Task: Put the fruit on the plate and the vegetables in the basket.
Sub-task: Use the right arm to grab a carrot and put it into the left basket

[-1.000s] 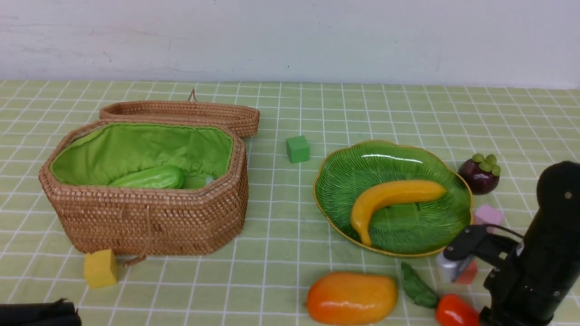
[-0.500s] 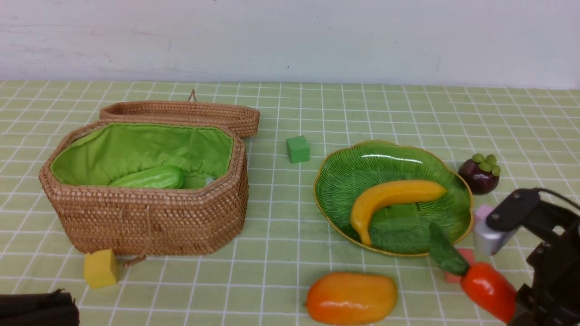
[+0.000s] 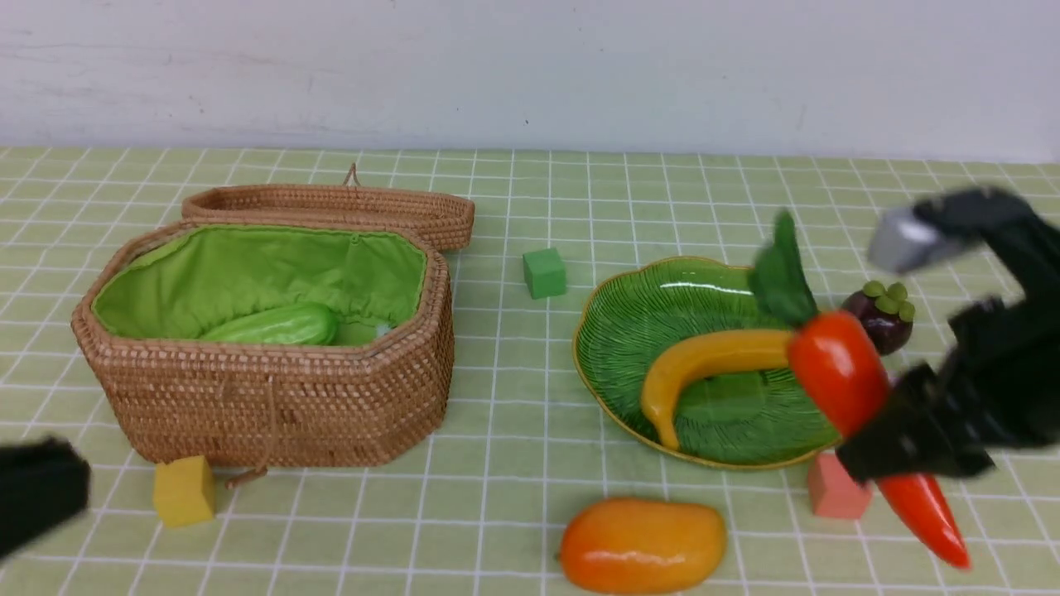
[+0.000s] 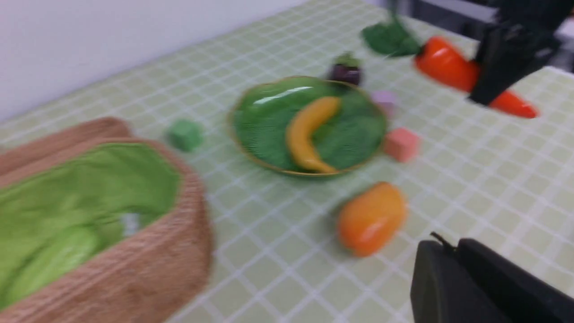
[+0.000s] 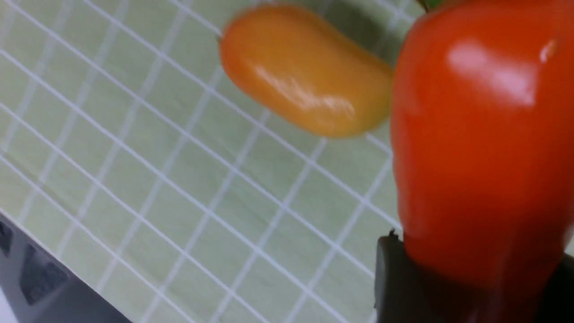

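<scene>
the open basket (image 3: 265, 406) is holding the gourd (image 3: 273, 325) at left, the plate (image 3: 629, 331) is carrying the banana (image 3: 712, 356), the right gripper (image 3: 903, 451) is clamping the carrot (image 3: 832, 372) aloft by the plate's right rim, and the left gripper (image 3: 37, 488) is sitting closed.

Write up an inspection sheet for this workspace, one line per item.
Surface: green checked tablecloth, lying flat.
Job's things: gourd inside the open basket; banana on the plate; mango and mangosteen on the cloth; carrot held in the air; eggplant not seen.
Clutter: green cube, yellow cube, salmon cube, lilac cube.
Grippers: right gripper shut on the carrot; left gripper shut, nothing in it.
Cables: nothing seen.
Surroundings: white wall behind the table.
</scene>
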